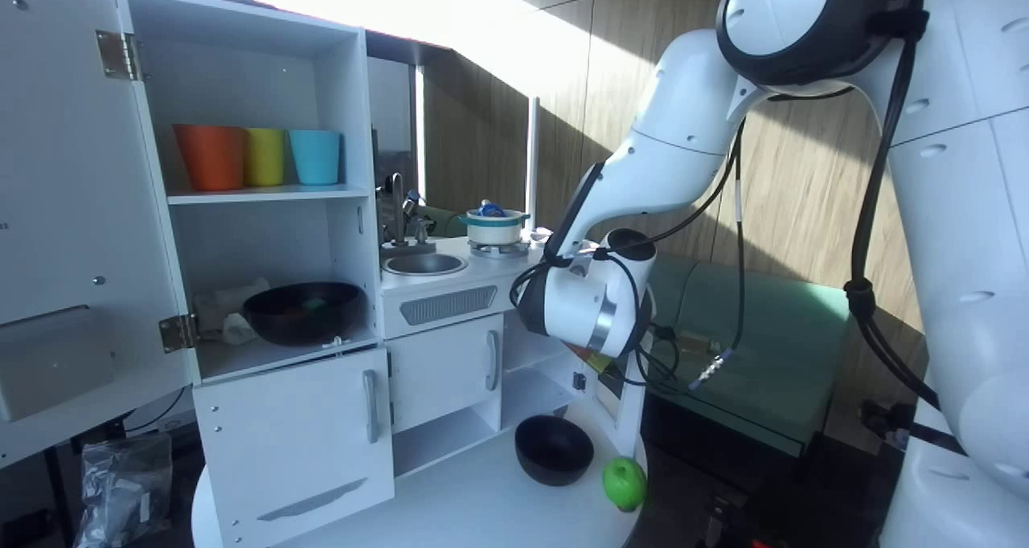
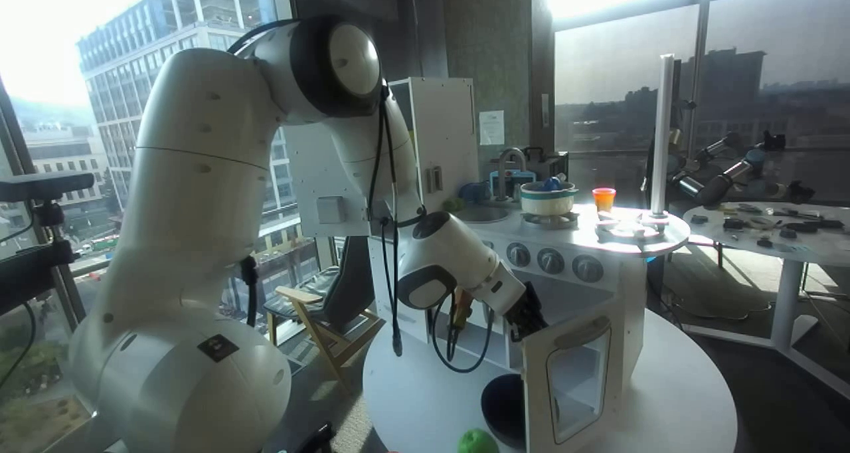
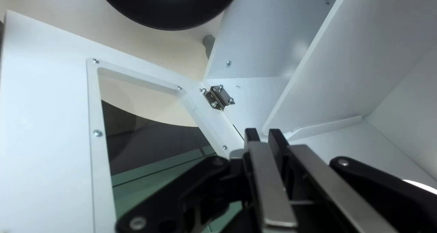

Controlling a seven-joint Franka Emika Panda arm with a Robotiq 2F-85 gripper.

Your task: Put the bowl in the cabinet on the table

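In the wrist view the fingers [image 3: 252, 136] are drawn nearly together, with only a slit between the tips (whether they touch anything, I cannot tell). The small black bowl [image 3: 169, 7] lies well apart from them, at eleven o'clock, only partly in view. In both exterior views this bowl stands on the round white table [image 1: 450, 516], just outside the toy-kitchen cabinet [image 1: 446, 367]. In an exterior view a green fruit-like thing [image 1: 624, 484] sits just beside it, at four o'clock. The cabinet's windowed door [image 2: 539, 386] stands open; in an exterior view it hides part of the bowl, and the fingers hang at twelve o'clock from the bowl, near the door's top corner. In an exterior view a teal-rimmed pot [image 1: 492, 233] stands at two o'clock from the sink [image 1: 424, 263], and a wider black bowl [image 1: 285, 327] rests in the tall shelf unit [image 1: 346, 114], at ten o'clock from the small one.
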